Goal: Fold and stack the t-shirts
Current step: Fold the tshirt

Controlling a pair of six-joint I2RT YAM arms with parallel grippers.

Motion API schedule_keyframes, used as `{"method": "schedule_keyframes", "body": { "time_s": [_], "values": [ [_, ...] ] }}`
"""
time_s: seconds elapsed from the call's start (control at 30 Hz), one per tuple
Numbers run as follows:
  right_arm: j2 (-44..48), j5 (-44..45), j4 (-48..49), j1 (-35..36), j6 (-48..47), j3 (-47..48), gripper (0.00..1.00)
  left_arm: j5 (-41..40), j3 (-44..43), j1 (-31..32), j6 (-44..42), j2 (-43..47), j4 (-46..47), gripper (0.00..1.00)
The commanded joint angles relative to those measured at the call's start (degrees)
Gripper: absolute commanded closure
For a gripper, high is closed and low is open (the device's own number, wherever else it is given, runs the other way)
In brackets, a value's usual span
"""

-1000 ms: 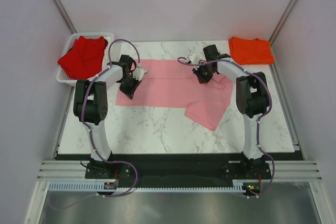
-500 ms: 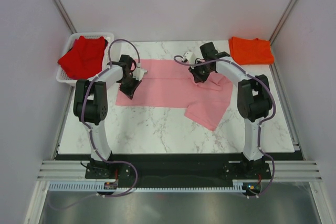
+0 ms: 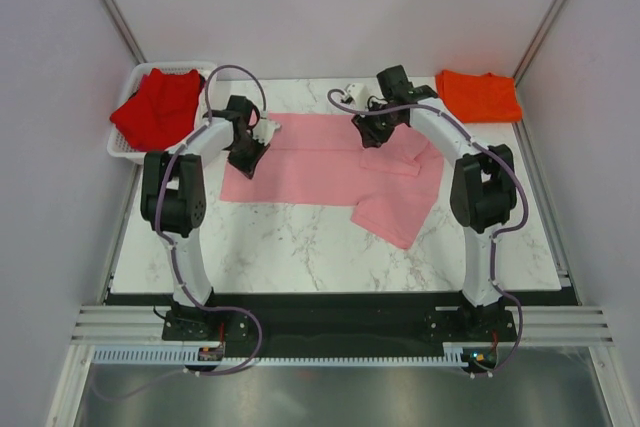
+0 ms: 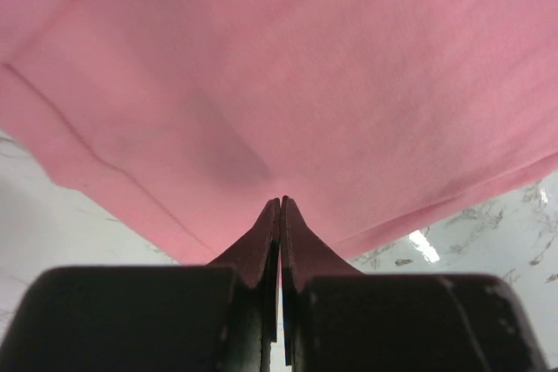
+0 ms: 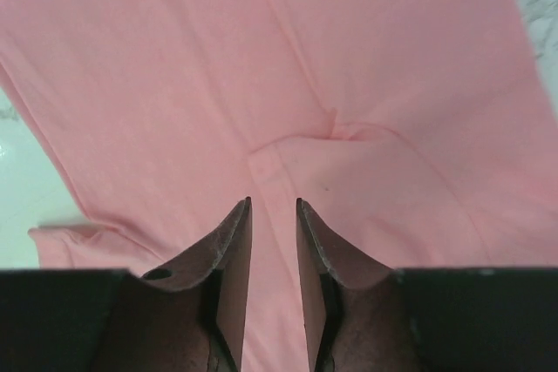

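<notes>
**A:** Both grippers crept toward the far edge of the pink shirt [image 3: 320,162], spread mid-table. Your left gripper [image 4: 281,205] looks pinched shut just above it.

**B:** Right gripper [image 5: 273,208] is barely parted, holding nothing. Pull now and you'd drag nothing.

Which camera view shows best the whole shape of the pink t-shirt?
The top external view: the pink t-shirt lies spread on the table, nearly its whole outline visible. Each wrist view shows only a close patch of cloth.
</notes>
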State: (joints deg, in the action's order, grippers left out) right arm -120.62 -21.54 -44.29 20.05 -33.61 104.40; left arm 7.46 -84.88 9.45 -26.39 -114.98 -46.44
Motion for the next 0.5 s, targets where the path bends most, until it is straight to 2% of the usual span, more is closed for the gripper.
{"method": "schedule_keyframes", "body": {
  "time_s": [0.0,0.17,0.3,0.47],
  "values": [
    [1.9,0.0,0.7,-0.1,2.8,5.1,0.65,-1.2,-6.4,-0.2,-0.9,-1.6,1.2,0.98],
    [-0.8,6.1,3.2,-3.2,2.5,5.5,0.63,-3.3,-20.7,-0.3,-2.3,-8.2,-2.0,0.96],
    [-3.3,9.9,6.1,-7.4,2.9,5.6,0.64,-5.1,-32.9,-0.2,-2.4,-16.9,-5.2,0.96],
    [-6.4,13.1,8.5,-11.2,2.8,6.1,0.66,-7.3,-40.2,-0.5,-1.6,-23.6,-5.7,0.98]
  ]
}}
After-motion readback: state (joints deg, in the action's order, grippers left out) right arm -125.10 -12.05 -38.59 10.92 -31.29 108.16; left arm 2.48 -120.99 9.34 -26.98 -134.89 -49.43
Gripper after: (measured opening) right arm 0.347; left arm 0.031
